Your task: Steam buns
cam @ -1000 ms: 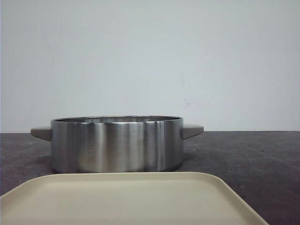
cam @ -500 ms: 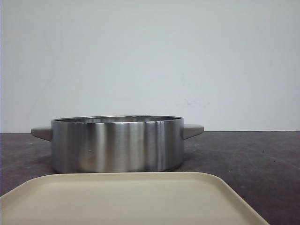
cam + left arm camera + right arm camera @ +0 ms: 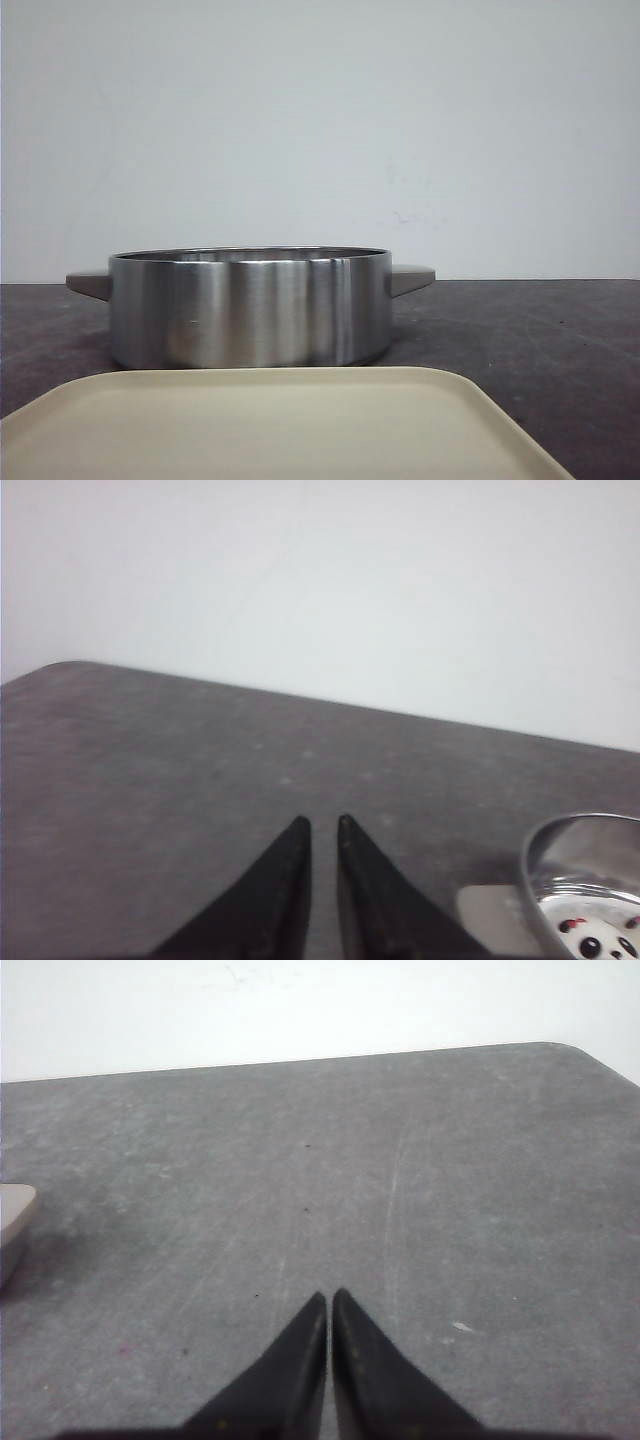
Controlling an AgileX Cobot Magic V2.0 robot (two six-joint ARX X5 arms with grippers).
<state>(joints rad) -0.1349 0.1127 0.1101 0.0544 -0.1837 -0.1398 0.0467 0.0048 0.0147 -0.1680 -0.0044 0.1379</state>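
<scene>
Nothing moved — bun [image 3: 590, 942] in pot [image 3: 560, 850] | beside left claw [image 3: 323, 825]

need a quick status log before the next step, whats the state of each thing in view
pot: upright on the table, no lid on it
bun: inside the pot, panda face partly visible at the frame edge
tray: flat in front of the pot, nothing on its visible part
left gripper: nearly shut, holding nothing, over bare table
right gripper: shut, holding nothing, over bare table
</scene>
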